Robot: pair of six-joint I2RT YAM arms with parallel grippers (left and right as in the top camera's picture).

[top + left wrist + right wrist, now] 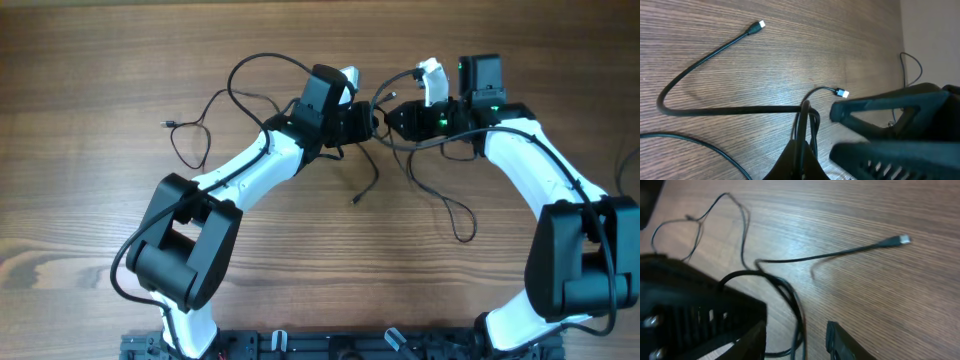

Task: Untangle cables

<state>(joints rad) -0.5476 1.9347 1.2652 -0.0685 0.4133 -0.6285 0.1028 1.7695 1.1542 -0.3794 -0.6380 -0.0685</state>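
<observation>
Clenched tight, the left gripper (pixel 801 149) pinches a single strand of the cables (pixel 730 109) where they bunch together. The right gripper (pixel 796 334) has its jaws apart, and cords run through the gap without being squeezed, as far as its own wrist view shows. The cables lie only partly on the wooden table (pixel 90 60). Their tangled middle sits between the two grippers at the far centre, loops trail off to the left and right, and one loose end (pixel 356 201) lies nearer the robot. These cords look thin, light and limp. I judge that a lifted strand will sag and drag its neighbours along rather than hold a shape, and the rubbery jackets will probably catch on each other at crossings. The only stiff parts are the ends, such as the silver-tipped plug (pixel 759 25), and these could snag in a loop if pulled through quickly. The best place to take hold is probably a single strand close to the knot, or the cord just behind a plug so the end can be fed back through. A firm pinch should do no harm, but a hard pull would most likely tighten the tangle.
</observation>
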